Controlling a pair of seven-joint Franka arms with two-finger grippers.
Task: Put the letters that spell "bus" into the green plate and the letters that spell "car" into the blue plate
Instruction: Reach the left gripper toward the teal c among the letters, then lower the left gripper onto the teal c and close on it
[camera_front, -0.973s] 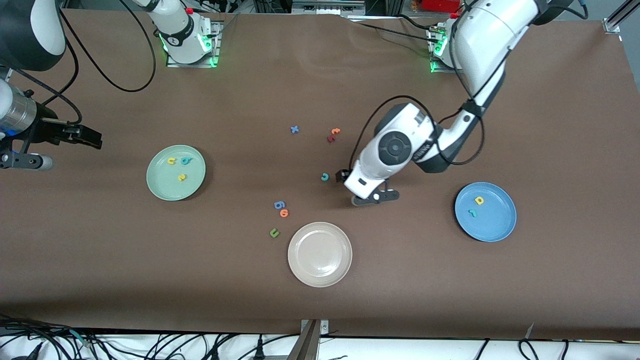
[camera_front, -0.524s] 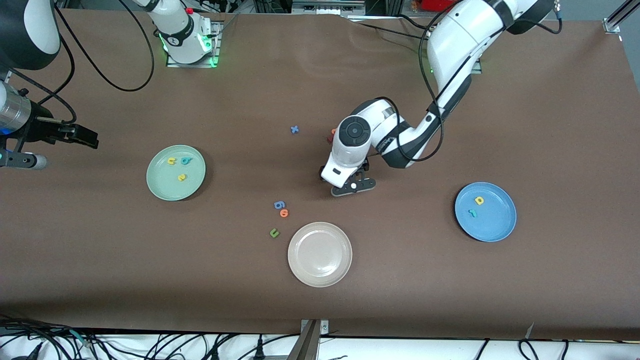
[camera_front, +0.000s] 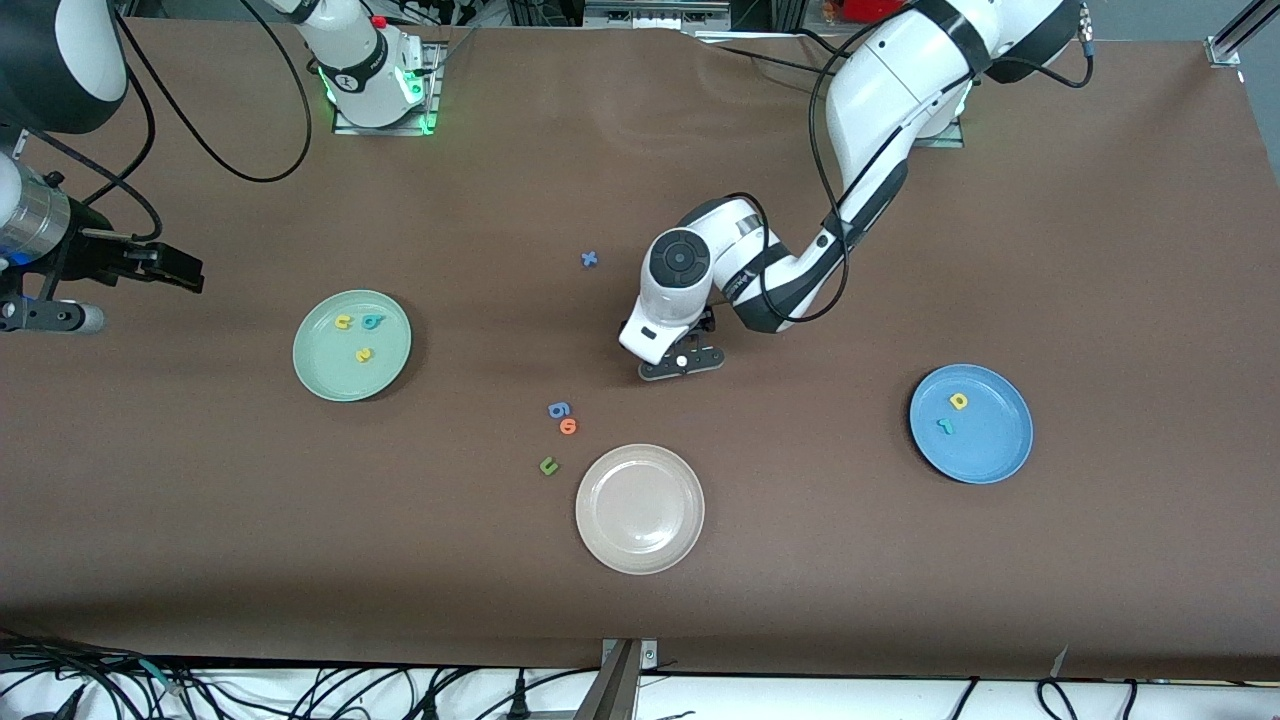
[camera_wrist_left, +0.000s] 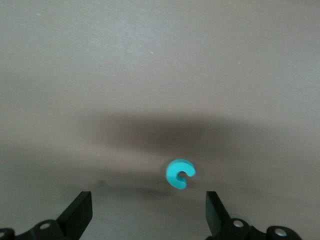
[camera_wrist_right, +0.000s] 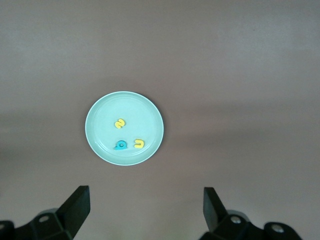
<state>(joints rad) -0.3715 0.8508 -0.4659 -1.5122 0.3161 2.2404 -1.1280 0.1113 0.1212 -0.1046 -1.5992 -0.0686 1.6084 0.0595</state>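
Note:
The green plate (camera_front: 322, 372) holds a yellow "u" (camera_front: 343, 322), a teal "b" (camera_front: 373, 321) and a yellow "s" (camera_front: 364, 354). On the blue plate (camera_front: 992, 452) lie a yellow "a" (camera_front: 958, 401) and a teal "r" (camera_front: 944, 426). My left gripper (camera_wrist_left: 147, 216) is open low over mid-table. The teal "c" (camera_wrist_left: 180, 173) lies on the cloth just ahead of its fingertips, untouched. The left arm hides the "c" in the front view. My right gripper (camera_front: 178, 272) hangs open and empty over the right arm's end of the table, beside the green plate (camera_wrist_right: 100, 135).
A beige-white plate (camera_front: 640, 545) sits near the front camera. Beside it lie a green "u" (camera_front: 548, 465), an orange "o" (camera_front: 568, 426) and a blue "g" (camera_front: 559, 409). A blue "x" (camera_front: 589, 259) lies farther back, next to the left arm's wrist.
The left arm swung toward the right arm's end, and its hand now covers the teal "c" and the orange and dark red pair in the front view. The right gripper barely shifted.

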